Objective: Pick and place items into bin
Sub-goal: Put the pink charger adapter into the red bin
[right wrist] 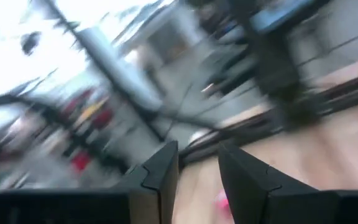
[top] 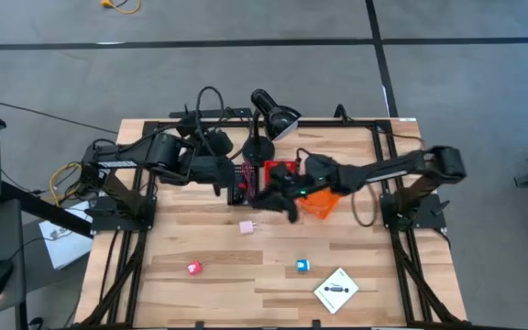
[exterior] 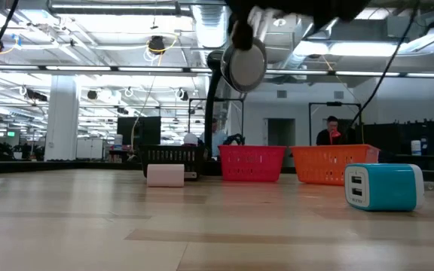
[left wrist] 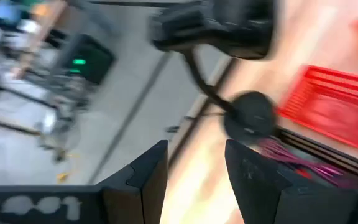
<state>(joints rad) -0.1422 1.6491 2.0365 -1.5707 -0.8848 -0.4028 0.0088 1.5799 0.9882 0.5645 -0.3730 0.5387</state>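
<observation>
your right gripper (top: pixel 266 203) is over mid-table, just in front of the red bin (top: pixel 280 171) and beside the orange bin (top: pixel 321 203); its wrist view shows the fingers (right wrist: pixel 160 171) parted with nothing between them, so it's open and empty. your left gripper (top: pixel 231 186) sits at the black bin (top: pixel 242 177), left of the red one, right by the lamp (top: pixel 273 115) base; fingers (left wrist: pixel 148 171) also spread with a clear gap, no load. both arms meet near the table's centre, grippers close together. you've got three bins in a row in the low view: black (exterior: pixel 173 159), red (exterior: pixel 252 163), orange (exterior: pixel 336 164). left wrist view shows pink-purple stuff (left wrist: pixel 303 165) lying in the black bin, can't tell what it is through the blur. loose items are on the wood nearer the front edge, all well apart from both grippers: white-pink piece (top: pixel 247 226) closest to the right gripper, red-pink piece (top: pixel 193 268) front left, blue cube (top: pixel 302 266) front centre, white card (top: pixel 336 291) with black mark at the front right of the cube. low view has the white-pink piece (exterior: pixel 165 175) in front of the black bin and the cube (exterior: pixel 381 187) close to the camera on the right. a person (exterior: pixel 332 132) is in the room behind the orange bin. marker and maroon stick: can't pick them out.
</observation>
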